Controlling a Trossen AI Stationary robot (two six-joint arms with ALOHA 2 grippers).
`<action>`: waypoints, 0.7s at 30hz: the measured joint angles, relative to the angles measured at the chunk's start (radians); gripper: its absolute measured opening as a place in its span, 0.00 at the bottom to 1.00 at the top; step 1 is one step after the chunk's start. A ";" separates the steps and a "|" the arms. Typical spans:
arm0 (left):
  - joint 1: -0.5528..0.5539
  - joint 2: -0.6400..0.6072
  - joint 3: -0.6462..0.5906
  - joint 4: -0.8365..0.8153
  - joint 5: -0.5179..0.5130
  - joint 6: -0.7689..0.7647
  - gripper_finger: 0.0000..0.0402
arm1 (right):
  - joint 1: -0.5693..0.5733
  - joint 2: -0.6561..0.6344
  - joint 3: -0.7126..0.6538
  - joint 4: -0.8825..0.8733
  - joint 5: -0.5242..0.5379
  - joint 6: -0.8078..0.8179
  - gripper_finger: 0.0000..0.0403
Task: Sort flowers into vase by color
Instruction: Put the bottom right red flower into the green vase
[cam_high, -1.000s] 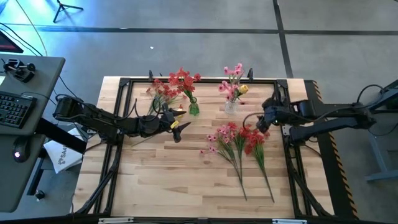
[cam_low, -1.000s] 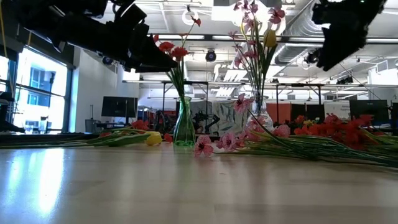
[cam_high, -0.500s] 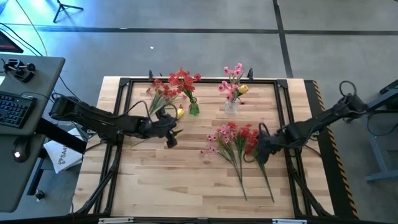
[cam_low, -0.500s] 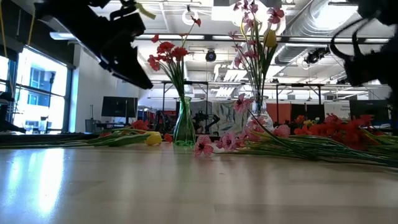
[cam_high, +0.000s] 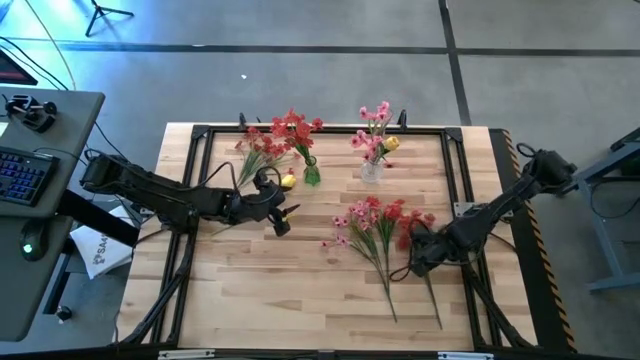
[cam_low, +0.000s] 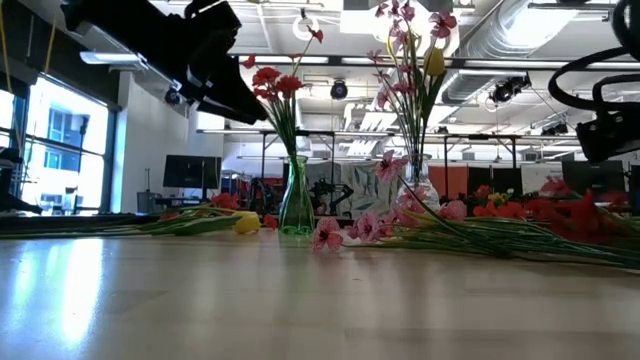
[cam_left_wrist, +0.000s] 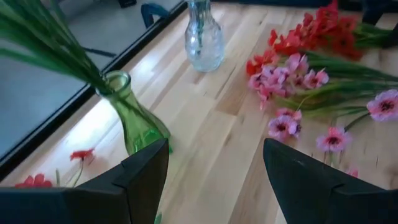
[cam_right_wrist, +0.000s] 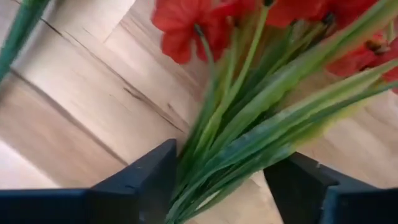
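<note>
— Right gripper (cam_right_wrist: 214, 180)?
— Open, astride green stems of loose red artificial flowers (cam_high: 408, 222) lying right of centre on pale wooden desk (cam_high: 300, 290).
— Left gripper (cam_left_wrist: 214, 180)?
— Open, empty, near green glass vase (cam_high: 311, 174).

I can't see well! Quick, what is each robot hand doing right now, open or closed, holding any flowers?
Left end effector: open, empty, near the green vase.
Right end effector: open, straddling the red flowers' stems, not closed.

I see two vases (cam_high: 311, 174) (cam_high: 371, 170) side by side at the table's (cam_high: 300, 290) twelve o'clock edge. Loose flowers (cam_high: 385, 235) lie toward three o'clock, more (cam_high: 258, 152) toward ten.
</note>
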 joint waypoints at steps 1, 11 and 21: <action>0.000 0.000 0.000 0.006 0.000 0.003 0.62 | 0.011 0.005 0.011 -0.010 0.030 -0.015 0.50; -0.086 0.000 0.000 0.073 0.000 0.009 0.62 | 0.200 -0.059 0.069 0.021 0.397 -0.105 0.03; -0.162 0.000 0.000 0.275 0.094 0.155 0.62 | 0.377 -0.130 0.069 0.257 1.006 -0.357 0.01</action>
